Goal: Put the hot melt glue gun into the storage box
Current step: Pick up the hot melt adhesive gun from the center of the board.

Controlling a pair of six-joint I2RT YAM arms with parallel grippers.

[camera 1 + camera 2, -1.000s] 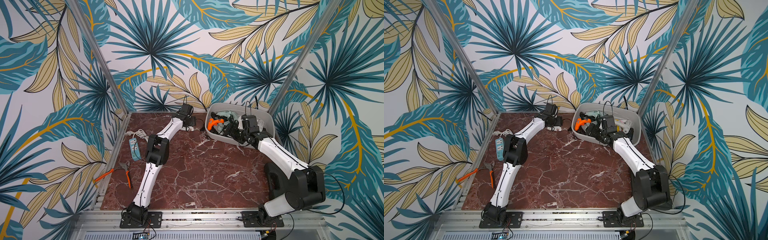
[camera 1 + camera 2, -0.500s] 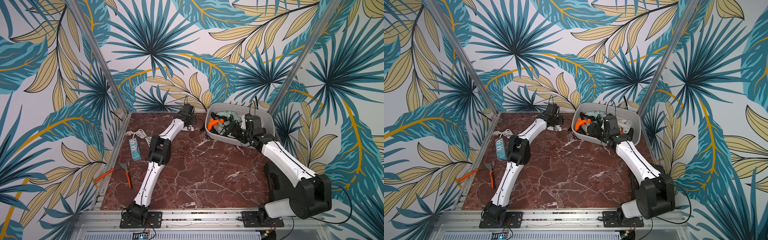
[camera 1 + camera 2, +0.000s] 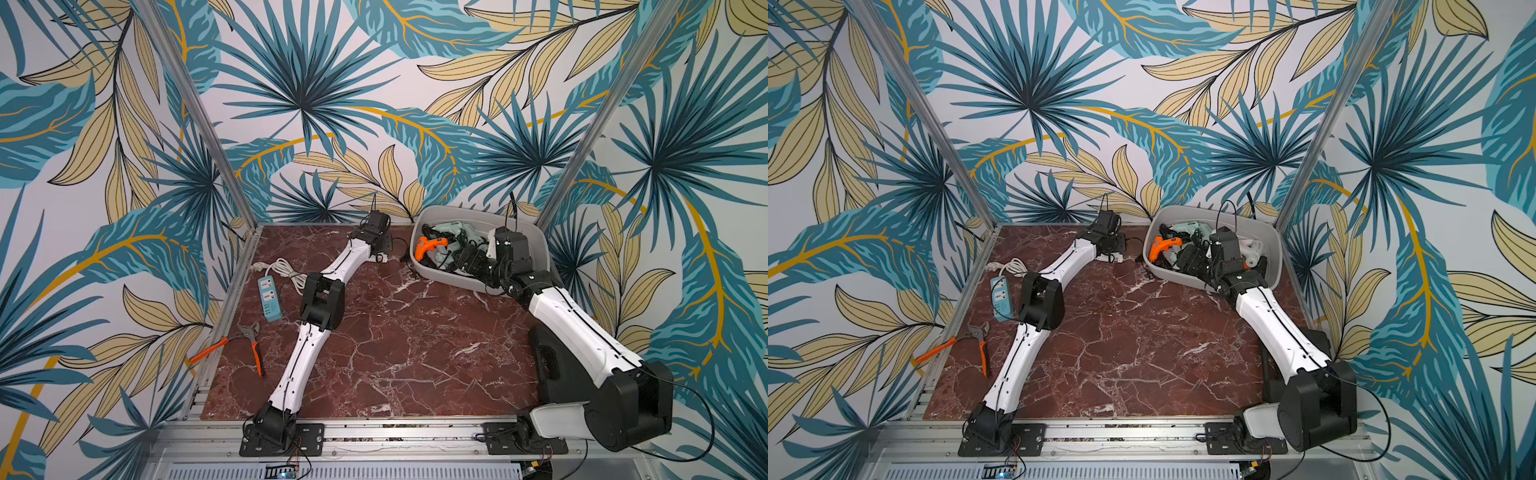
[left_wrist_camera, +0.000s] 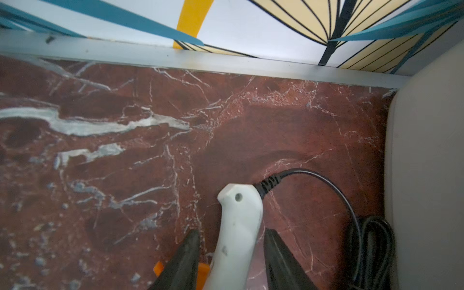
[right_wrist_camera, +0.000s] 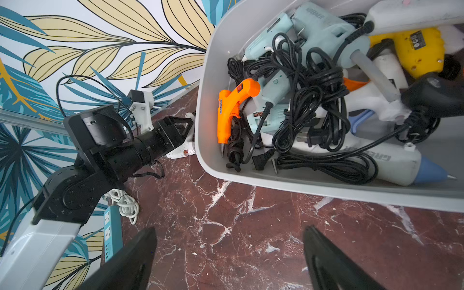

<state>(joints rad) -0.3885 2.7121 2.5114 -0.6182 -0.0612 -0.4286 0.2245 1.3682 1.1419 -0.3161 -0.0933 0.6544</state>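
A white hot melt glue gun [image 4: 238,226] lies on the marble table, its black cord [image 4: 326,180] curling toward the storage box [image 4: 426,175]. My left gripper [image 4: 232,232] straddles its handle with narrow gaps on both sides, still open. In a top view the left gripper [image 3: 380,247] sits at the back of the table, left of the light grey storage box [image 3: 449,277]. The right gripper [image 5: 230,229] hangs open and empty over the table at the box's near wall [image 5: 326,193]. Several glue guns fill the box, among them an orange one [image 5: 231,108].
A blue power strip [image 3: 269,297] with a white cord and orange-handled pliers [image 3: 249,345] lie at the table's left edge. A coil of black cable [image 4: 371,246] rests against the box. The back rail [image 4: 226,60] and wall stand close behind the left gripper.
The left jaws have narrowed around the white glue gun's handle. The right arm has drawn back a little from inside the box, its jaws still wide.
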